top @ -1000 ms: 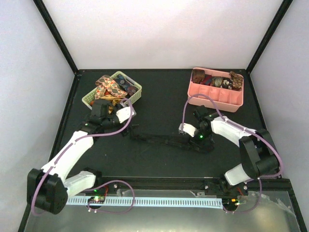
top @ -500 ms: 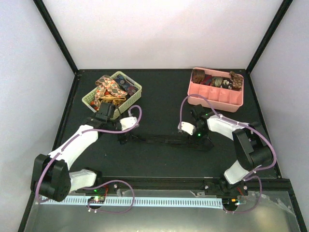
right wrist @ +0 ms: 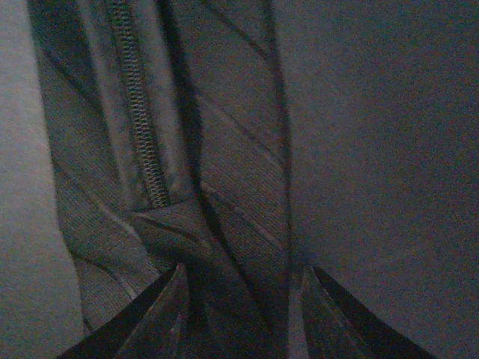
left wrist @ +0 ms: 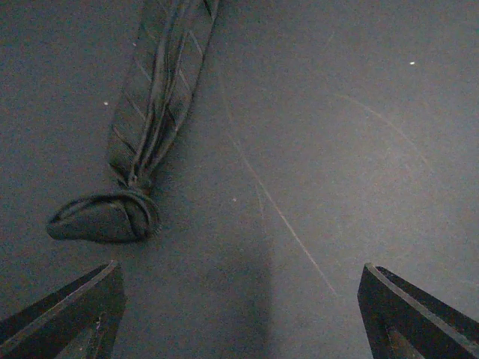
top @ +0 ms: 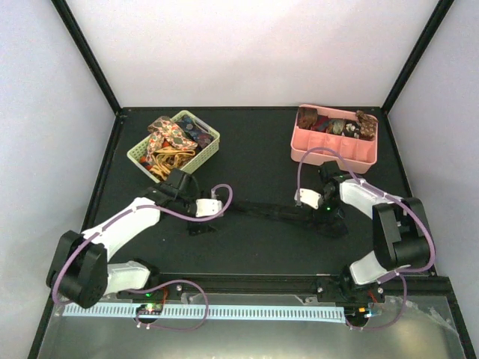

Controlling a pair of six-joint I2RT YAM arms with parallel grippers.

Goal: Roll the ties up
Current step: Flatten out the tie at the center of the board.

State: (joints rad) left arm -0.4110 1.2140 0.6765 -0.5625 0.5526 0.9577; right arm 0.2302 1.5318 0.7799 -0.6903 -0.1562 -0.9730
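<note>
Black tabletop (top: 254, 161). Across near middle, dark striped tie (top: 262, 212), stretched between both arms. By left-arm end, curled into small loop (left wrist: 105, 218): left gripper (left wrist: 239, 268), jaws wide apart, holding nothing, loop just beyond one fingertip. At other end: right gripper (right wrist: 243, 273), jaws partly open over bunched fabric. Further back, green basket (top: 138, 155) with loose ties (top: 168, 134); pink tray (top: 337, 155) with rolled ties (top: 340, 126).

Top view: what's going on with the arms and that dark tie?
One dark tie lies stretched across the table. The right gripper is partly open over its wide end. The left gripper hangs open over the narrow end, whose tip is curled over, without touching it. Loose ties wait in the green basket, and rolled ones sit in the pink tray.
</note>
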